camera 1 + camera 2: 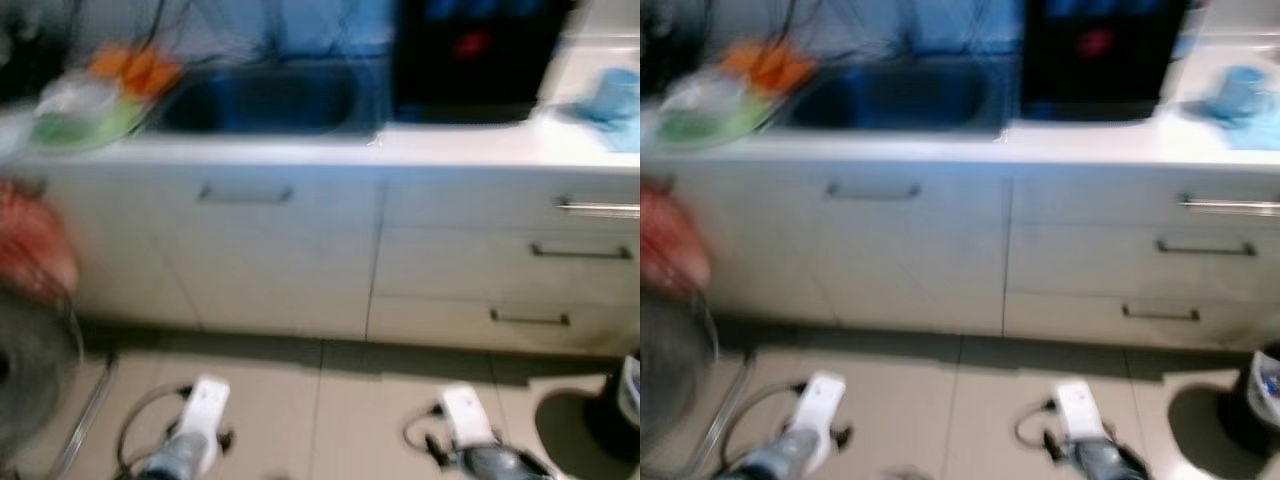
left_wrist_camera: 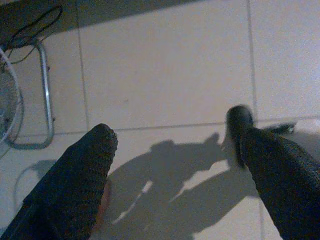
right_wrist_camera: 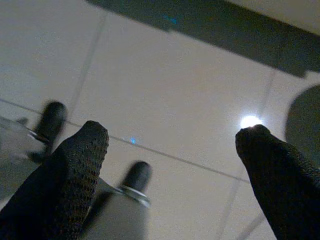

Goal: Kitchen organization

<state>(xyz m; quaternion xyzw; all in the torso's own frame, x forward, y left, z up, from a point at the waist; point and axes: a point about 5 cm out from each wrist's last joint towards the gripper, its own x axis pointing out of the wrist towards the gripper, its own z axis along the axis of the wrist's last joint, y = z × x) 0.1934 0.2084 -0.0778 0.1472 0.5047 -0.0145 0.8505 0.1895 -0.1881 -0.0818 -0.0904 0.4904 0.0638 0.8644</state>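
Before the white worktop [image 1: 450, 145], approach is judged underway; left gripper [image 2: 175, 165] and right gripper [image 3: 170, 165] are held spread, empty; closing in is needed.

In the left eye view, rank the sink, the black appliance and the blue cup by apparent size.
1. Sink and black appliance look about alike; the blur and the appliance's cropped top make that call unsure.
2. Blue cup, clearly smallest.
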